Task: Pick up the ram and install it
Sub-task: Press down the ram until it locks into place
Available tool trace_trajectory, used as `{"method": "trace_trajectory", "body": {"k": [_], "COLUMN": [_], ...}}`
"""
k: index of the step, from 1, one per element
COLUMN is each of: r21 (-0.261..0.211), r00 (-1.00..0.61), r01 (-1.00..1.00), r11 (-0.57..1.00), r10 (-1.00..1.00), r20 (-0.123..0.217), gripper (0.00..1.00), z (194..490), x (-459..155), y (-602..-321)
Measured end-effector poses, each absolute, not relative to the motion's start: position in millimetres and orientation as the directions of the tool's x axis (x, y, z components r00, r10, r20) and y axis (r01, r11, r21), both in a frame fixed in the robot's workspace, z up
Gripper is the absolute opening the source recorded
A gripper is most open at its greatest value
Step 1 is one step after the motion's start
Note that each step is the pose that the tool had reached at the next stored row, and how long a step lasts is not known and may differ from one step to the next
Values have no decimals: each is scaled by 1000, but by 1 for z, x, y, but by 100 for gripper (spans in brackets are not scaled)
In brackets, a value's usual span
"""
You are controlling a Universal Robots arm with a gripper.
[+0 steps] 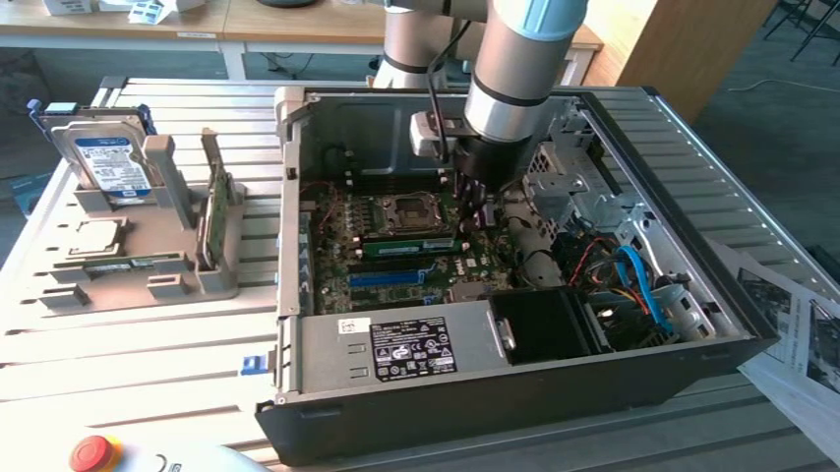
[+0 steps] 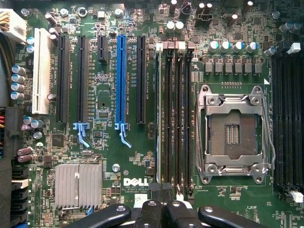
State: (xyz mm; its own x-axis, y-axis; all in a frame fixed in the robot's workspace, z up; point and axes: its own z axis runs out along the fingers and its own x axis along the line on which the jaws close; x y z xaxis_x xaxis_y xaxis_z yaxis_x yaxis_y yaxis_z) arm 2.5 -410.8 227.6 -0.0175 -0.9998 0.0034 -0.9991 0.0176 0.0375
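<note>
A green ram stick sits in a memory slot on the motherboard inside the open computer case, just in front of the empty processor socket. In the wrist view it appears edge-on as a thin pale line along the first of the black memory slots. My gripper hangs low inside the case, just off the stick's end toward the exterior view's right. Its black fingertips are pressed together above the end of those slots, and the gripper is shut with nothing seen between them.
A grey parts holder on the exterior view's left carries a hard drive, a silver processor chip and an upright green board. Case walls, a drive cage, cables and the power supply hem in the arm.
</note>
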Motion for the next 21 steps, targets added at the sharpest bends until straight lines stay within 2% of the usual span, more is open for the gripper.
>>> {"method": "trace_trajectory", "body": {"k": [21], "r21": [38], "r00": [-17], "r01": [-999], "r11": [18], "r10": [-1000], "r20": [3], "gripper": [10], "z": [225], "x": [2], "y": [-411]}}
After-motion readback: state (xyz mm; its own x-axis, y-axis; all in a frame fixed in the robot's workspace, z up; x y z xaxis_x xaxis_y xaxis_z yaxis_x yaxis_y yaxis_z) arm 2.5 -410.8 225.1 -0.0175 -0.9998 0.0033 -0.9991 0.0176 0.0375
